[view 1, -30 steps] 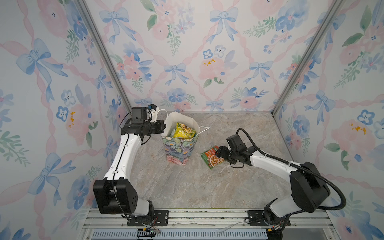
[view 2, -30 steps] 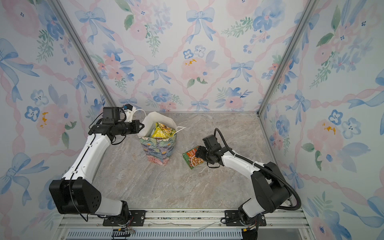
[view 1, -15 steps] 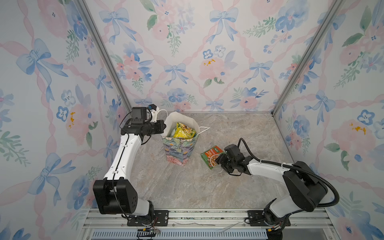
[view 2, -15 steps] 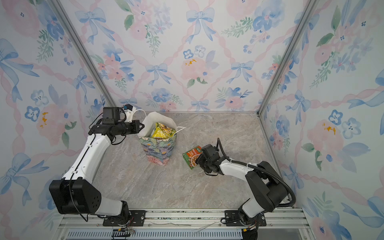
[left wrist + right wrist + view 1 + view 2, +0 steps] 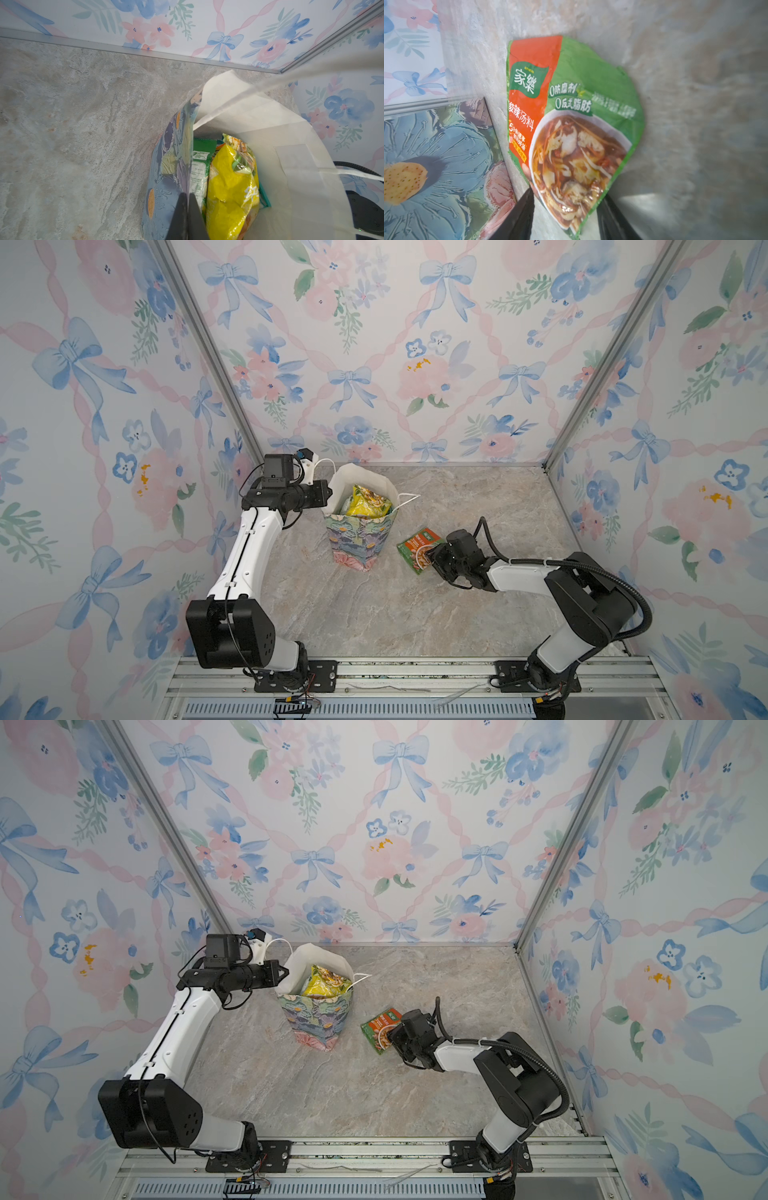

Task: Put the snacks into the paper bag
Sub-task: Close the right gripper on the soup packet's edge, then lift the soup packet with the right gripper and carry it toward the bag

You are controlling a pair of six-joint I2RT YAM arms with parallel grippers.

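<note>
The likeliest slip lay with the right hand (image 5: 566,199). Its jaws stood partway apart astride only the near end of the orange-green packet (image 5: 417,545), and whether they pinched it could not be told. A flat, glossy pack caught by so little of its edge could slide out or droop on the lift. It lay just beside the paper bag (image 5: 359,541), so a low swing might knock the bag's wall. The bag looked fairly full, so the packet might also catch on the rim or on the packs standing inside. The left hand (image 5: 187,199) was closed on the bag's rim, the wall pinched between its fingers; a sideways pull there could tip the bag.

The bag stood upright toward the back-left corner of the surface (image 5: 415,614), and the packet lay nearer its middle. Inside the bag stood a yellow packet (image 5: 230,187), a green packet (image 5: 200,158) beside it and a teal sliver (image 5: 266,200). Anything deeper was hidden.
</note>
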